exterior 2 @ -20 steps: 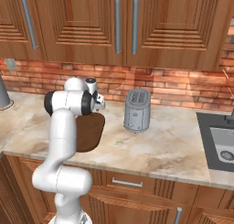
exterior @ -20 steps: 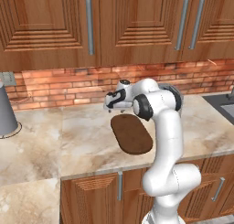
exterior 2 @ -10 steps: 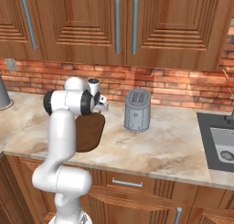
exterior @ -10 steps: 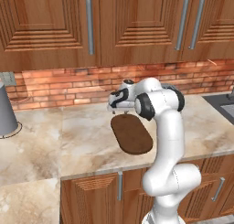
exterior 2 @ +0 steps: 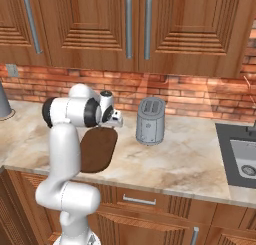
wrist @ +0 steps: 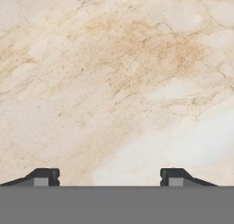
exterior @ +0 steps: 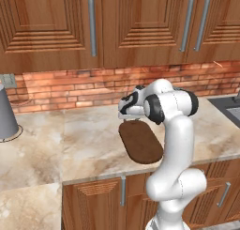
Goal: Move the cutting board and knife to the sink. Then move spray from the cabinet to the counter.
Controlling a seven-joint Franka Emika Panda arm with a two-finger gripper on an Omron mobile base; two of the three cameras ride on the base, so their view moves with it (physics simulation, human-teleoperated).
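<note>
The cutting board [exterior: 140, 142] [exterior 2: 97, 149] is a dark brown oval lying flat on the beige counter [exterior: 70, 140] near its front edge. My gripper [exterior: 127, 116] [exterior 2: 114, 122] [wrist: 109, 177] hangs low over the board's far end and points down at the worktop. In the hand view its two dark fingertips [wrist: 45, 176] stand wide apart, open, with bare marbled stone between them. The sink [exterior 2: 245, 159] [exterior: 233, 111] lies far to the right. The knife is out of view. The wall cabinet [exterior: 140, 22] doors are closed, so the spray is hidden.
A grey toaster [exterior 2: 150, 120] stands on the counter just right of the board. A grey cylindrical container [exterior: 7, 114] sits at the far left by the brick wall. Open worktop lies between the toaster and the sink.
The arm has moved toward the counter's front edge and a little to the right. The board has shifted slightly toward the front right, and the toaster has not moved.
</note>
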